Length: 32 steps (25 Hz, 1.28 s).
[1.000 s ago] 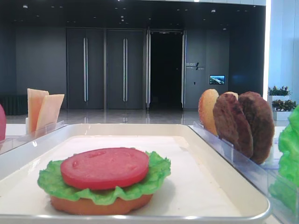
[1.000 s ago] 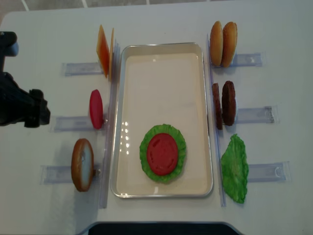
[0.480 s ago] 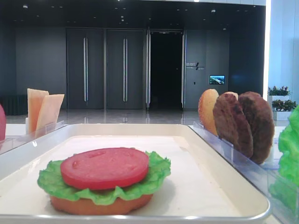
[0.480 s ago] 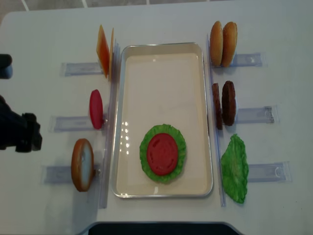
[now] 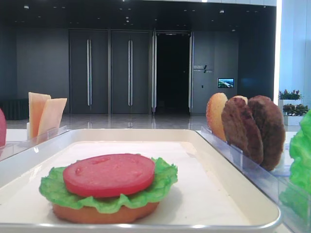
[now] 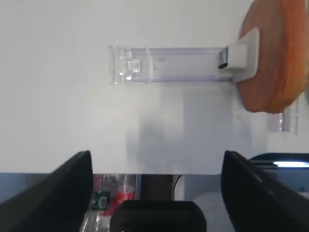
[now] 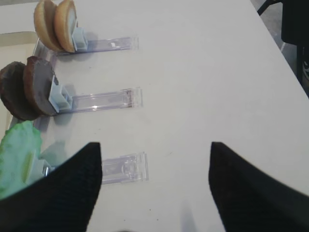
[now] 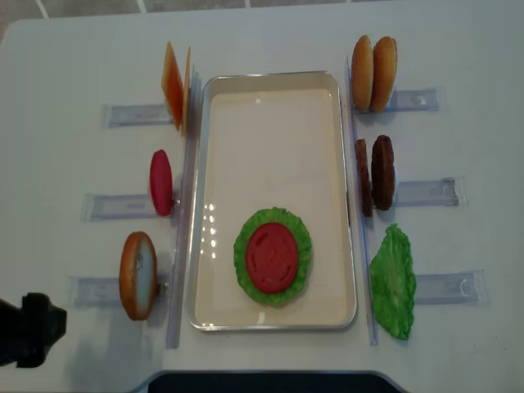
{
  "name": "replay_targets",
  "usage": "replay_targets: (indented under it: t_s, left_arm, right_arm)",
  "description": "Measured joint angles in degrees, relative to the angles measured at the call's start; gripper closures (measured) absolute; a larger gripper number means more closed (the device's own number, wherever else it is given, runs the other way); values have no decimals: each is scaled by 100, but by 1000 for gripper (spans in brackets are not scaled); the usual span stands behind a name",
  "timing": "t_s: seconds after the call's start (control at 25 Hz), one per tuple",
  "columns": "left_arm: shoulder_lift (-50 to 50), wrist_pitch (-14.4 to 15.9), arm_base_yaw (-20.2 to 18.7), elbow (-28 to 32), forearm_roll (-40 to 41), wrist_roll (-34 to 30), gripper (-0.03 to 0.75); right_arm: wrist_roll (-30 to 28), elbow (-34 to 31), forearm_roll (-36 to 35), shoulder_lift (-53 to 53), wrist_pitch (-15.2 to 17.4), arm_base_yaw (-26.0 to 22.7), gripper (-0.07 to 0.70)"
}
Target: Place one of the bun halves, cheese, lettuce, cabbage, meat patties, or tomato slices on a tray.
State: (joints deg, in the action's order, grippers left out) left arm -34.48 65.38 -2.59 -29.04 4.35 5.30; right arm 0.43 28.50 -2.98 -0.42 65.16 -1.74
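**Black hands held wide apart, both empty, stack waiting on the tray**

Black and matte, the left hand (image 6: 154, 193) hangs over the near left edge of the white table (image 8: 270, 33), its two fingers (image 6: 58, 188) spread far apart with nothing between them. Just ahead of it lies a clear rack (image 6: 164, 65), and at that rack's far end a single bun half (image 6: 277, 58) stands on edge against a white clip. In the overhead view this hand (image 8: 29, 332) sits at the bottom left corner, near that bun half (image 8: 137, 274) but not touching it.

The right hand (image 7: 154, 193) also shows its fingers (image 7: 63, 188) parted and holding nothing. Ahead of it to the left lies a green lettuce leaf (image 7: 19, 154) on its rack, then two meat patties (image 7: 29, 92) upright side by side, and farthest out a pair of bun halves (image 7: 55, 24).

Between the two hands' sides lies the cream tray (image 8: 270, 82). In its near half rests a stack: an orange bun base (image 5: 104, 212), a ruffled lettuce layer (image 8: 301, 250) on it, and a tomato slice (image 8: 272, 258) flat on top. Beyond the left hand, beside the tray's left rim, another tomato slice (image 8: 161, 182) stands on edge, and past it the cheese slices (image 8: 173, 86) stand upright.
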Motion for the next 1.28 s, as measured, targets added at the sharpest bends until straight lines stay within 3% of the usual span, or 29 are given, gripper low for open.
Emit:
replay_targets:
  t_s: [0.2,0.44,0.64,0.92,1.28]
  left_arm:
    - [1233,-194,0,172,-300,8,87]
    - [2352,-200,0,190,-518,-247,87]
    - [2843,-194,0,200,-919,-770,87]
    - [3516,-183,0,200,-938,-827,87]
    - [3534,-177,0,200,-943,-827,87]
  right_arm:
    - [0,0,0,0,0,0,150]
    - [0,0,0,0,0,0,150]
    - [0,0,0,0,0,0,150]
    - [0,0,0,0,0,0,150]
    - [0,0,0,0,0,0,150]
